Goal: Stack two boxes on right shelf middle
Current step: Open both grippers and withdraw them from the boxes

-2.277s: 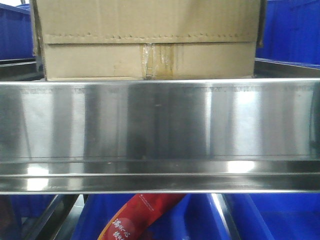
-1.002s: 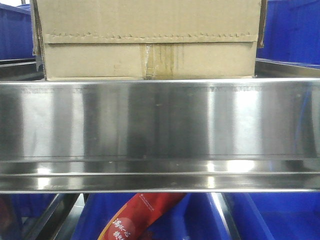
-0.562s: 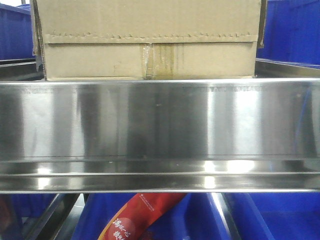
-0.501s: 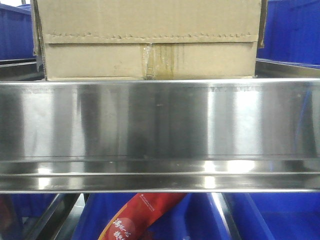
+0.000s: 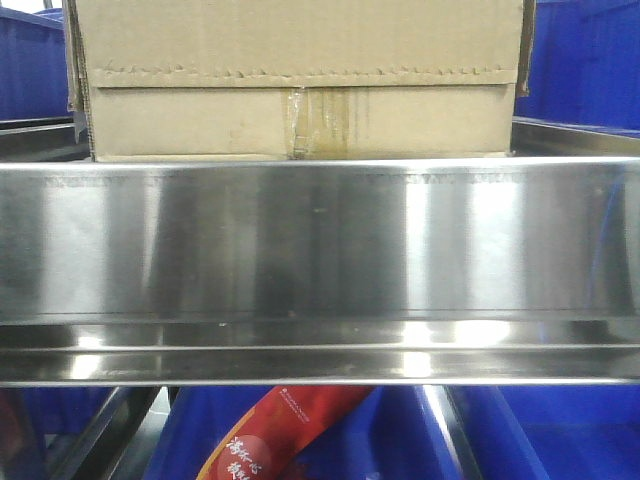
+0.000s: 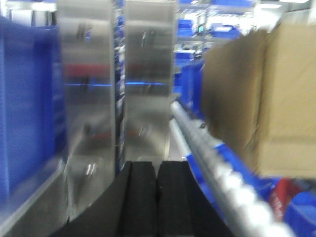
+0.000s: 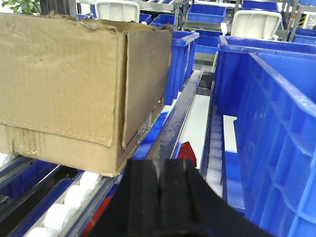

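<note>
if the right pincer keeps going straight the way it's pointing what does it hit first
Probably nothing soon: the shut right pincer points along the dark metal rail, between the tan corrugated cardboard box and the blue plastic bin. Depth beyond is unclear.

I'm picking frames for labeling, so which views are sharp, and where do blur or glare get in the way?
Front view: sharp, but bright glare streaks cross the shelf lip; the box reads clearly. Left wrist view: smeared throughout, box edges soft, left gripper pads pressed together, steel panels streaked with reflections. Right wrist view: crisp and evenly lit, box wrinkles distinct, right gripper pads together.
</note>
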Available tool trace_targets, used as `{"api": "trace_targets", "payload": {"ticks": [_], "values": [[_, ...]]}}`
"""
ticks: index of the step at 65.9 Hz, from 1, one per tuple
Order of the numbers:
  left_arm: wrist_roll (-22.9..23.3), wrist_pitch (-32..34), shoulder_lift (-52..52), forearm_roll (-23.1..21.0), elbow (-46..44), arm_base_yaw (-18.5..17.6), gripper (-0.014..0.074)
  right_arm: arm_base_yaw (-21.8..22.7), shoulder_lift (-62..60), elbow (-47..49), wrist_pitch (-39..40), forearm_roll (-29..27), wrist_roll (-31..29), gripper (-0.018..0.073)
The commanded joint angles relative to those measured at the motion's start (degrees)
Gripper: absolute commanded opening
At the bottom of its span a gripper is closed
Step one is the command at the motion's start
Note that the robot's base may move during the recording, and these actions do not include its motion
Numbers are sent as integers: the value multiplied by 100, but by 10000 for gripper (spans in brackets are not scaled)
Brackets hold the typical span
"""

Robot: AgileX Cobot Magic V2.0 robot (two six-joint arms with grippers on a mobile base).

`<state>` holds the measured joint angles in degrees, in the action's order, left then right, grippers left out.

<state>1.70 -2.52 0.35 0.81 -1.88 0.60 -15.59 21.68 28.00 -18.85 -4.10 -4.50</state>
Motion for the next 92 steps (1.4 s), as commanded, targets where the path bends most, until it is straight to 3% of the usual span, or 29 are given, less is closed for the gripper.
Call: {"api": "trace_targets", "payload": {"ticks": [1, 4, 68, 80, 92], "values": [[-41, 627, -35, -38, 188, 30, -111, 17, -32, -15, 127, 56, -20, -155], [-41, 339, -35, -25, 188, 30, -111, 17, -32, -15, 127, 56, -20, -155], [-41, 330, -35, -25, 188, 30, -111, 28, -32, -15, 100, 56, 15, -155], [-41, 341, -35, -25, 188, 30, -111, 569, -371, -154, 134, 56, 25, -155], [-41, 341, -35, -25, 188, 30, -111, 1140, -1111, -1002, 670, 56, 36, -155]]}}
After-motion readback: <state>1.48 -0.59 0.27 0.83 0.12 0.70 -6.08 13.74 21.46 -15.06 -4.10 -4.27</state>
